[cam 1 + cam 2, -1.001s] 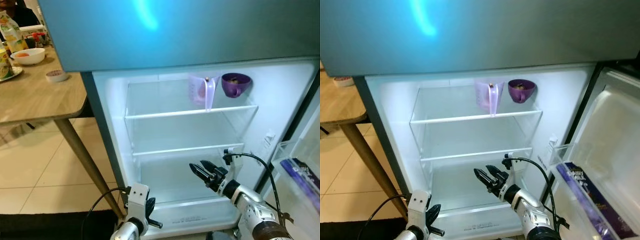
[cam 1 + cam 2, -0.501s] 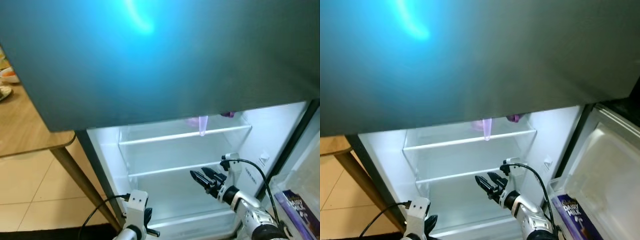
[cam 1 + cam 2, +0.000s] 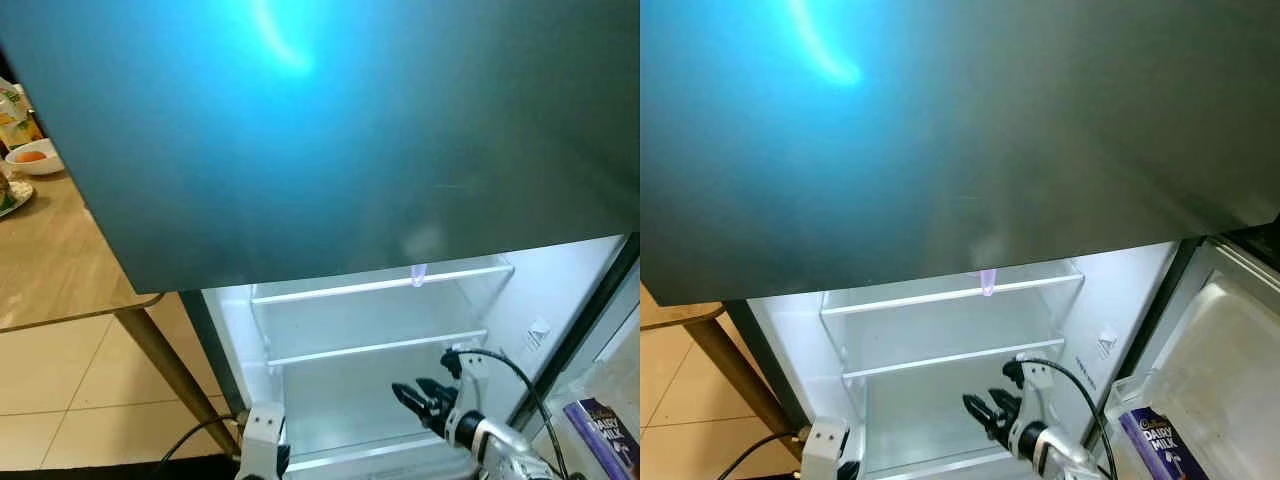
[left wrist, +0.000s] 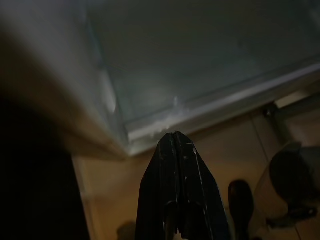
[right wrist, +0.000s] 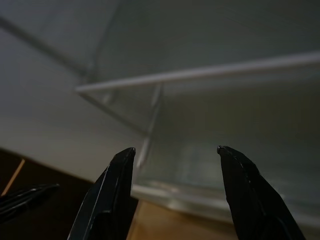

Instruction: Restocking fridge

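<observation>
Closed freezer door [image 3: 330, 130] overhanging fridge [image 3: 235, 330], open bare shelves [image 3: 375, 348] below, table leg [image 3: 165, 365] left

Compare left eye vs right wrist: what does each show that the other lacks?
Left eye: the wooden table with a white bowl beside the fridge, the closed upper door, a purple chocolate pack in the door bin, and the right gripper from outside. Right wrist: a close look between its own spread fingers at the shelf edges. Both: the lit fridge interior with the glass shelf.
</observation>
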{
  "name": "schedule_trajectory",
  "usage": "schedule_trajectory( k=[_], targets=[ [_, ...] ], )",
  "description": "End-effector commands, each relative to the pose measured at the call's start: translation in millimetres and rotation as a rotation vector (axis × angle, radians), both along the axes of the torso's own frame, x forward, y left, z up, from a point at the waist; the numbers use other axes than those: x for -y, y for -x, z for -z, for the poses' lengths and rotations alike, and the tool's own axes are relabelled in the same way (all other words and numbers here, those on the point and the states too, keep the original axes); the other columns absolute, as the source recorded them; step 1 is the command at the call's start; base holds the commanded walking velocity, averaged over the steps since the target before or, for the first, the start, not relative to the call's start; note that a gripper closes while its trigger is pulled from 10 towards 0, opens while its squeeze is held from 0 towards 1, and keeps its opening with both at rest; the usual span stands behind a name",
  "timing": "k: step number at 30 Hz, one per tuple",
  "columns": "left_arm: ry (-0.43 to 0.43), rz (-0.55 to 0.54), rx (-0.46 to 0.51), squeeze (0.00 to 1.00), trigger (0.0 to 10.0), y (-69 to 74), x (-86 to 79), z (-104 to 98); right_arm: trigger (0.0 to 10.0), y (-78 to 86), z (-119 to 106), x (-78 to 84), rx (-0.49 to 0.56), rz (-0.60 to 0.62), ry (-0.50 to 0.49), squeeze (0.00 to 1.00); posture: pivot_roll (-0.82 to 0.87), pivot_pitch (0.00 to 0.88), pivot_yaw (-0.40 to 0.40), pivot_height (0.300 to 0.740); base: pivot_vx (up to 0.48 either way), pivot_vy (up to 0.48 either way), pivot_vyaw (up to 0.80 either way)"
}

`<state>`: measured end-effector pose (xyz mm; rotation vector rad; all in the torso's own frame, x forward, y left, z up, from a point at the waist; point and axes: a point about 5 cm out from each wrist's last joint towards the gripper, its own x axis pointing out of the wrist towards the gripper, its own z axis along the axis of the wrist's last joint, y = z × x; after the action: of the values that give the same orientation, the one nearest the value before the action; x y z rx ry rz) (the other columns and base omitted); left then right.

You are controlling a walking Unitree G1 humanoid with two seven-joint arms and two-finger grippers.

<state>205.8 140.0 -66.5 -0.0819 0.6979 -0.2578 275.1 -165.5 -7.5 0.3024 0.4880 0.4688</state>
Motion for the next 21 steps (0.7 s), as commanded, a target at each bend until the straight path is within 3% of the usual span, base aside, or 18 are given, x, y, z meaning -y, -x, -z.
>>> schedule_trajectory(
  k=[1, 12, 21],
  targets=[
    [-0.029, -0.019, -0.048, 0.00, 10.0, 8.2, -11.2, 6, 10.0, 8.8, 9, 5.6, -0.042, 0.026, 0.028, 0.00, -0.08, 0.000, 0.021, 0.663, 0.000, 0.000, 0.00],
    [-0.040, -0.045, -0.135, 0.00, 10.0, 26.6, -21.3, 16, 10.0, 24.9, 24, 18.0, -0.124, 0.101, 0.056, 0.00, -0.09, 0.000, 0.025, 0.717, 0.000, 0.000, 0.00],
    [-0.055, -0.047, -0.192, 0.00, 10.0, 41.5, -25.0, 23, 10.0, 32.0, 31, 21.4, -0.180, 0.134, 0.108, 0.00, -0.09, 0.000, 0.025, 0.717, 0.000, 0.000, 0.00]
  ],
)
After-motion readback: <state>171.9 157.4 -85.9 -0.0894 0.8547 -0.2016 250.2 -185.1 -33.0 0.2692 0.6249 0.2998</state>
